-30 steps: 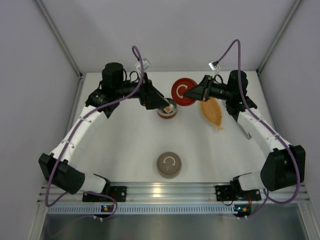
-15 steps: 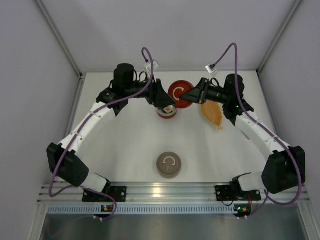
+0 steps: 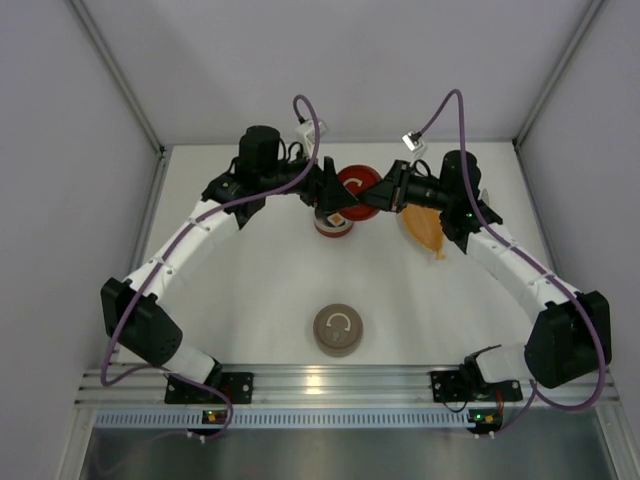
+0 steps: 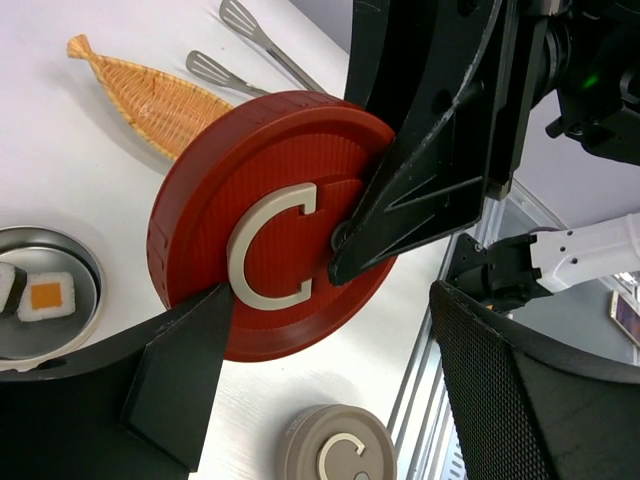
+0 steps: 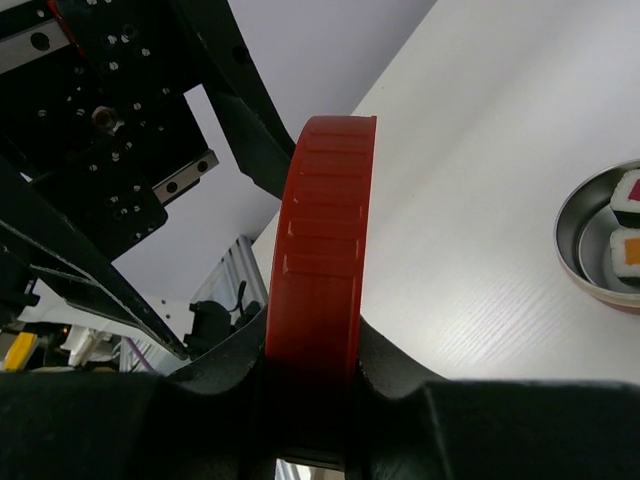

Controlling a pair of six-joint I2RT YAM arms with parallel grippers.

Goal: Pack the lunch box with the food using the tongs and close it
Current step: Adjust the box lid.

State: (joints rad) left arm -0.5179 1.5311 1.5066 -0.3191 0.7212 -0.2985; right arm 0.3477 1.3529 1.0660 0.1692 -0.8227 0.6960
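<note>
While the right gripper point(image 5: 312, 375) pinches the red lid point(image 4: 200, 225) by its rim, tilted above the table, the left gripper point(image 3: 334, 205) is spread wide, one finger on either side of that lid; contact unclear. Food point(image 4: 46, 296) sits in the steel tin point(image 5: 572, 222). Tongs point(image 4: 262, 42) lie just beside the wicker tray point(image 4: 160, 100), ungripped.

From high above and behind the near edge of the bench point(image 3: 250, 290): steeply down, far enough to take in everything. From the left wrist: close up, square onto the flat face of the red lid point(image 4: 200, 230). From the right wrist: closer still, edge-on along that lid. Shared by all three: lid and open tin point(image 5: 572, 235).
</note>
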